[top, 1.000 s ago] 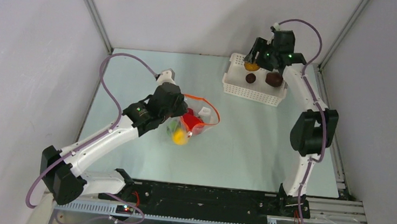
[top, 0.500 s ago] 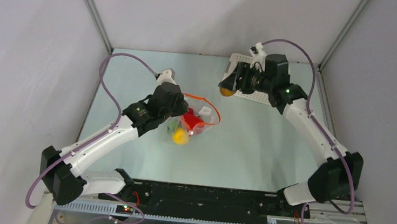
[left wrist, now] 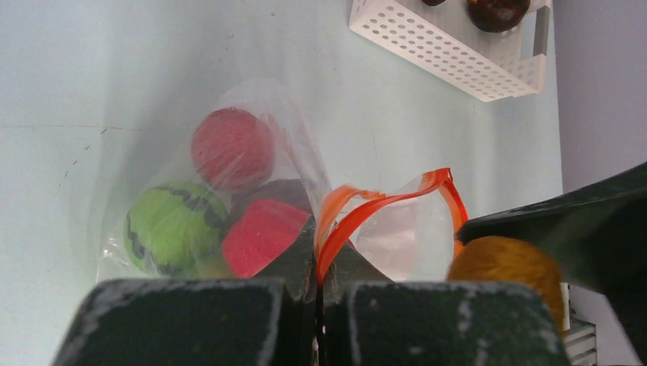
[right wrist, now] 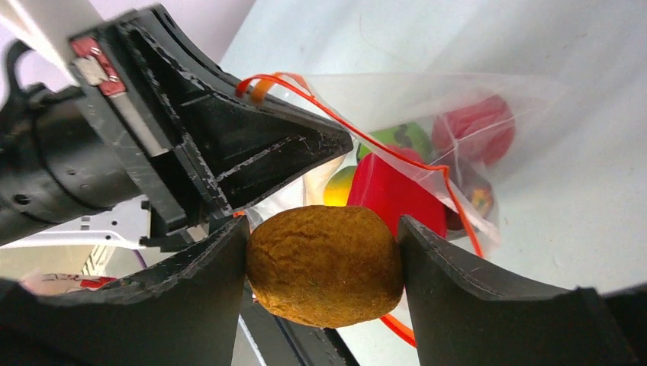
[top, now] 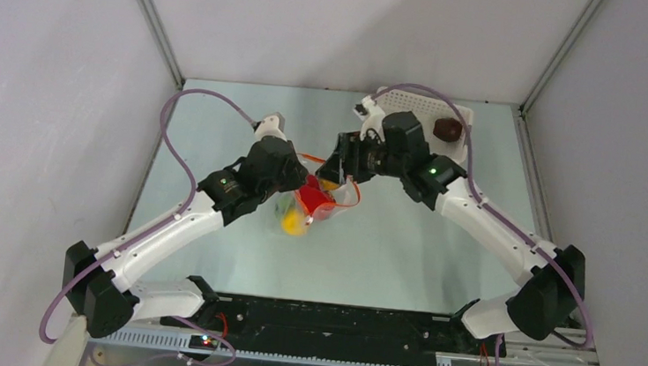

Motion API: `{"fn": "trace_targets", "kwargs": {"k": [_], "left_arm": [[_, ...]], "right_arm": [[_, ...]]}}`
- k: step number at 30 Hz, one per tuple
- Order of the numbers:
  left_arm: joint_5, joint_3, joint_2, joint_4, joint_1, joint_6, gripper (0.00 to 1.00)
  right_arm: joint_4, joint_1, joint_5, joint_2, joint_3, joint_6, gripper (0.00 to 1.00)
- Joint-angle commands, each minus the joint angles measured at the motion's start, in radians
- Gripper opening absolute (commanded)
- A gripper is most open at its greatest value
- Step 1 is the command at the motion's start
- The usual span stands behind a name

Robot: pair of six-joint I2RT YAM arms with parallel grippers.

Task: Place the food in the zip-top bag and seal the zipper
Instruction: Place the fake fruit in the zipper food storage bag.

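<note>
The left tool (left wrist: 317, 263) is clamped shut on the orange-red zipper (left wrist: 381, 202) of the bag (left wrist: 305, 152), lifting one side of the rim so the mouth gapes toward the right. The bag lies near the middle of the table (left wrist: 114, 76), with a red ball (left wrist: 231, 147), a green ball (left wrist: 168, 229) and a red piece (left wrist: 259, 236) already inside. The right tool (top: 340, 162) grips a brown fruit (right wrist: 326, 263) between its fingers, just beside the raised rim.

To do this well, the right tool should carry the fruit over the orange loop and past it, down into the clear pocket, and let go only once the fruit is below the strip. Released early, it would likely roll off the floppy plastic onto the table. The left tool needs a firm pinch so the mouth does not collapse.

From above, the right tool covers the opening, so how wide it gapes is unclear. The slider is not visible. The basket (left wrist: 450, 53) is partly hidden at the back right; at least one dark fruit (top: 449, 129) remains in it.
</note>
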Motion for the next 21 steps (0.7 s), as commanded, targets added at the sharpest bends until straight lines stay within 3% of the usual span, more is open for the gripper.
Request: {"fn": "trace_targets", "kwargs": {"k": [1,8,15,21], "left_arm": [[0.008,-0.009,-0.036,0.053,0.007,0.005,0.00],[0.014,-0.012,-0.042,0.058,0.006,0.003,0.00],[0.020,-0.017,-0.047,0.062,0.007,0.001,0.00],[0.023,-0.022,-0.050,0.059,0.007,-0.002,0.00]], "right_arm": [[0.007,0.051,0.065,0.033,-0.007,0.005,0.47],[0.007,0.084,0.097,0.060,-0.006,0.005,0.61],[0.026,0.098,0.073,0.085,-0.007,0.005,0.86],[0.057,0.103,0.003,0.090,-0.007,0.017,0.91]]}}
